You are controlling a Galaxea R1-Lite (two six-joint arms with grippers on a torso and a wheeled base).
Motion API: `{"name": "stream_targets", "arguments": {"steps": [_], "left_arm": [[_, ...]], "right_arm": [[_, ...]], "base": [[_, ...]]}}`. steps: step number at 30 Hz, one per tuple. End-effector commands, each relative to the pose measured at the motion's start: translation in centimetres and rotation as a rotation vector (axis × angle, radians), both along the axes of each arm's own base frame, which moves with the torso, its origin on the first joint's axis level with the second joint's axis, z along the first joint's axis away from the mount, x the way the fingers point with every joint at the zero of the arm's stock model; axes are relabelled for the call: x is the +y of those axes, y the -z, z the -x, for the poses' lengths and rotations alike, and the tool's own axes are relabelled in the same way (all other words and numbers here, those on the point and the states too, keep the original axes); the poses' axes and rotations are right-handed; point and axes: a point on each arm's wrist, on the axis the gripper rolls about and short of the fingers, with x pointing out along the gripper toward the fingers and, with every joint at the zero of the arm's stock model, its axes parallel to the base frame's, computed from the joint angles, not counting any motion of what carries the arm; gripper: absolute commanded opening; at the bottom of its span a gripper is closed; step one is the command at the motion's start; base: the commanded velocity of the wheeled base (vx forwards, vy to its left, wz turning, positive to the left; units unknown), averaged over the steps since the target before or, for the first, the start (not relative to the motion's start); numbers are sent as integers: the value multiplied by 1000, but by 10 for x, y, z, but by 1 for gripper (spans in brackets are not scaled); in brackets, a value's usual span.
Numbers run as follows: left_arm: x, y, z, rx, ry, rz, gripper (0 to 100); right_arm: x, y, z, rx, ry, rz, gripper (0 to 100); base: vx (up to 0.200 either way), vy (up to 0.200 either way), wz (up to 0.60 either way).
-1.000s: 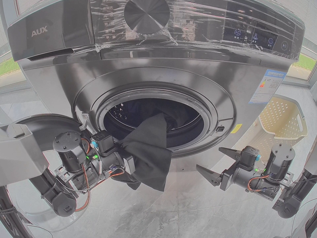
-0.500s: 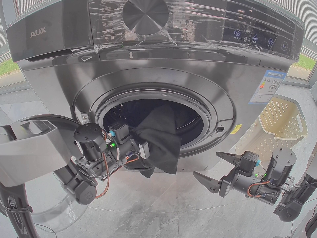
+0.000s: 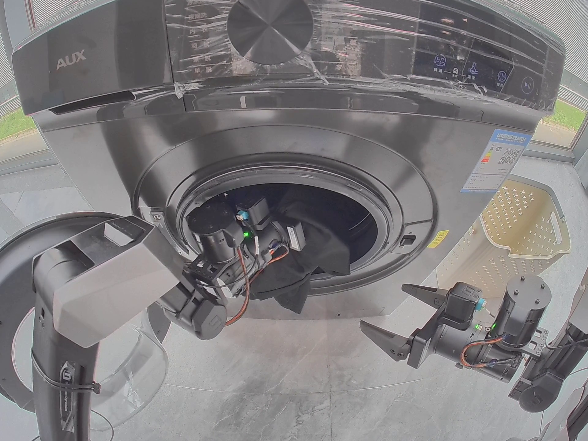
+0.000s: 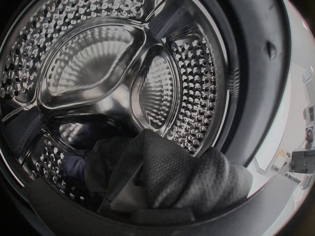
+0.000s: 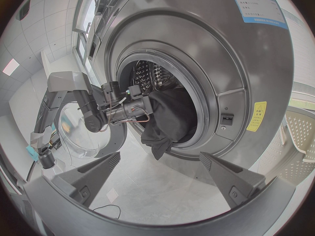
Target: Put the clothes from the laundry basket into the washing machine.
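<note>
The washing machine (image 3: 294, 124) stands before me with its round drum mouth (image 3: 361, 228) open. My left gripper (image 3: 293, 235) is reaching into the mouth, shut on a black garment (image 3: 306, 246). The cloth hides its fingers. Part of that garment lies inside the drum, and a tail hangs over the front rim (image 5: 160, 148). In the left wrist view the black garment (image 4: 170, 177) bunches in front of the steel drum (image 4: 98, 59), where a dark blue piece (image 4: 75, 163) lies low. My right gripper (image 3: 398, 313) hangs open and holds nothing, below and right of the mouth.
The machine's door (image 3: 24, 313) is swung open at the left, behind my left arm. A cream laundry basket (image 3: 527, 228) stands right of the machine, beyond my right arm. Grey tiled floor (image 3: 318, 387) lies in front.
My left arm has pushed forward to the drum mouth, carrying the black garment. Much less cloth hangs outside the rim. The right gripper has barely moved.
</note>
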Motion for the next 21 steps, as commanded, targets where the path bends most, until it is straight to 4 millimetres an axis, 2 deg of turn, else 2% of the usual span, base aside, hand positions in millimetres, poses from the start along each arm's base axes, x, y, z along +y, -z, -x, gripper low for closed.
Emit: {"name": "stream_targets", "arguments": {"steps": [1,3,5,7,10,14,21], "left_arm": [[-12,17,-29,29,-18,2,0],[-14,18,-32,37,-23,0,0],[-16,31,-37,85,-47,-26,0],[-20,33,-44,81,-52,-22,0],[-21,28,-57,60,-71,-5,0],[-16,9,-80,48,-155,20,0],[-11,-10,-94,62,-180,49,0]], "right_arm": [[0,1,0,3,-1,2,100],[0,1,0,5,-1,4,100],[0,2,0,6,-1,5,100],[0,1,0,5,-1,4,100],[0,1,0,4,-1,3,100],[0,2,0,6,1,5,100],[0,1,0,5,-1,4,100]], "base": [[0,0,0],[0,0,0],[0,0,0],[0,0,0],[0,0,0],[0,0,0],[0,0,0]]}}
